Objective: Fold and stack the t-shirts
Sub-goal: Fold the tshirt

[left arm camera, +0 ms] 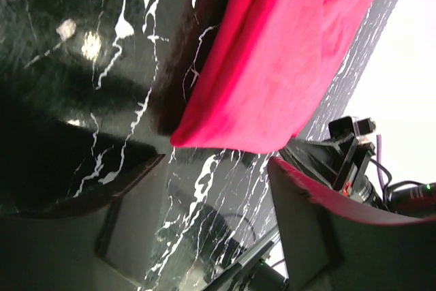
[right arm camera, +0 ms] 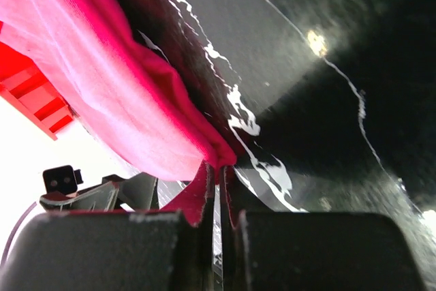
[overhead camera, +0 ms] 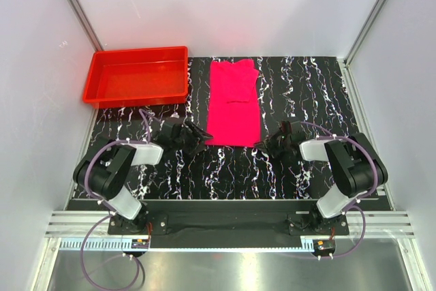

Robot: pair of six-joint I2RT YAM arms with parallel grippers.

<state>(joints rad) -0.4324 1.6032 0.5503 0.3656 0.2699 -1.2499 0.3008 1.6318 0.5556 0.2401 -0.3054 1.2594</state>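
The table (overhead camera: 300, 168) has a glossy black top veined with white like marble, and lamps glint off it in the wrist views. A magenta-pink t-shirt (overhead camera: 234, 103) lies on it, folded into a long narrow strip that runs straight away from the two grippers. Its near edge sits between the left gripper (overhead camera: 197, 134) and the right gripper (overhead camera: 267, 142), with one near corner just ahead of each. At the right gripper's tips that corner seems raised a little off the top. A red plastic tray (overhead camera: 136, 99) rests well beyond the left gripper and outward of it, apart from the shirt.
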